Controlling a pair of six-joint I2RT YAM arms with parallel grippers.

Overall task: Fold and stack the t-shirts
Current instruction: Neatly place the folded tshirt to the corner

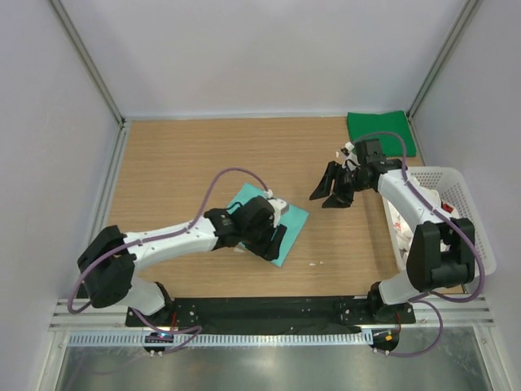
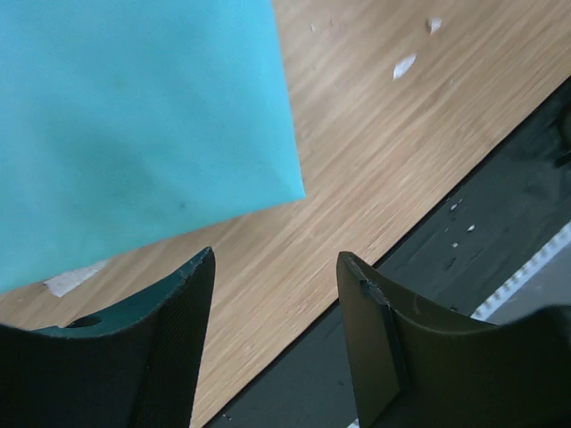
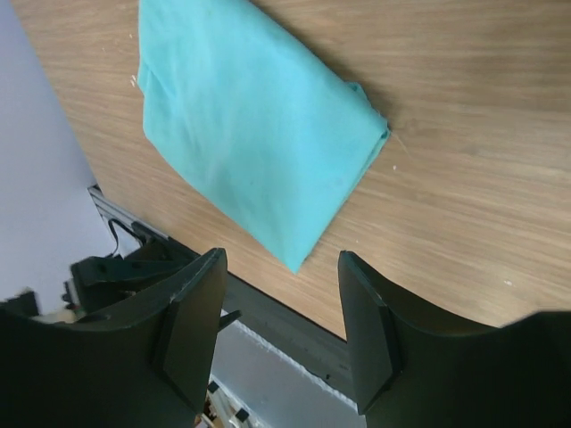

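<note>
The mint-teal t-shirt (image 1: 295,217) lies folded into a small rectangle on the wooden table, near the centre. It also shows in the left wrist view (image 2: 134,116) and the right wrist view (image 3: 250,125). My left gripper (image 1: 275,243) hovers over its near corner, open and empty (image 2: 275,290). The dark green t-shirt (image 1: 381,133) lies folded at the back right corner. My right gripper (image 1: 328,195) is open and empty (image 3: 281,299), held above bare table right of the teal shirt. Something white with red marks (image 1: 399,226) lies in the basket; I cannot tell if it is the white t-shirt.
A white plastic lattice basket (image 1: 468,204) stands at the right edge, with my right arm reaching past it. Small white specks (image 2: 404,65) lie on the wood. A black base rail (image 1: 269,308) runs along the near table edge. Grey walls enclose the table.
</note>
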